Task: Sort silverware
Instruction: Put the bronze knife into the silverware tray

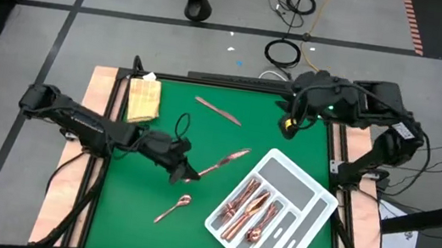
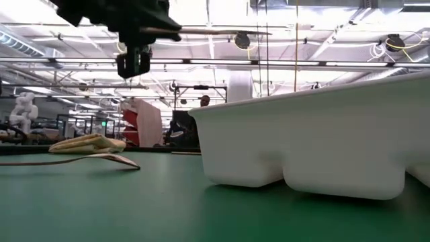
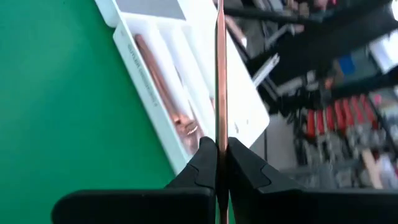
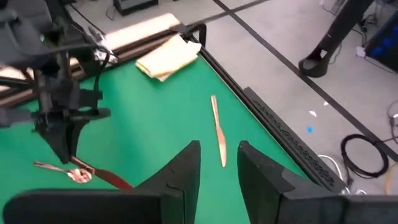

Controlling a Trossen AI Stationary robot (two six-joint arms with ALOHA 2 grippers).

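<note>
Bright, even overhead light; ceiling strips glare (low view); left wrist background motion-blurred; shadows soft

open green mat nr front, tray blocks rt

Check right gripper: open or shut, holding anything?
Open, empty. In its wrist view the right gripper fingers stand apart with green mat between them; the knife lies beyond.

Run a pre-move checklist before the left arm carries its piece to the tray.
1. Left tool shut on the copper piece: ok.
2. Piece lifted off the green mat: ok.
3. Tray upright, with room in its compartments: ok.
4. Right tool open, empty, moving above the far right of the table, away from the tray: ok.
5. Type of held piece: knife.
</note>
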